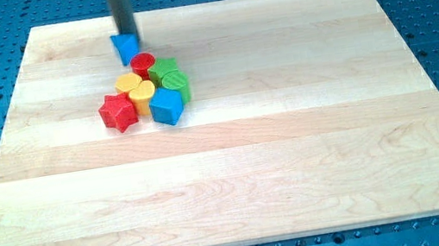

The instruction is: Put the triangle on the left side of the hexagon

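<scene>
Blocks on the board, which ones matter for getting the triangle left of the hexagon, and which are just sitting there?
Part of the job:
- blue triangle, at the cluster's upper left
- my tip, right behind the triangle
- hexagon: the left yellow block in the cluster

Just lying about:
- red star
- red cylinder
- blue cube
- yellow heart
- two green blocks
</scene>
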`<state>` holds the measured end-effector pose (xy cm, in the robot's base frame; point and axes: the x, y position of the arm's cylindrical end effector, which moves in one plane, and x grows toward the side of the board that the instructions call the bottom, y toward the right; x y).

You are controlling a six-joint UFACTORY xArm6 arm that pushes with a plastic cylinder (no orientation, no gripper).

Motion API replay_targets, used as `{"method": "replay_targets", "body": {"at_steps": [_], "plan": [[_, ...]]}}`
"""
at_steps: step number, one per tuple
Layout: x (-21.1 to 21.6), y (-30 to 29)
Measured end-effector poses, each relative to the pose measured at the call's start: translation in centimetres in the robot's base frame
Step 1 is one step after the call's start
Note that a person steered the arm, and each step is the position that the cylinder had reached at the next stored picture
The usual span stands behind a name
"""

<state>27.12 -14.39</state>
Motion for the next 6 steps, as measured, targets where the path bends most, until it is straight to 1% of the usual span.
{"method": "replay_targets", "body": {"at_steps": [1, 2, 3, 4, 5, 6], "plan": [[4.8, -4.4], [7.6, -7.5], [2.4, -5.5], [1.9, 0.7], [5.2, -2.5], [10.3, -6.2]]}}
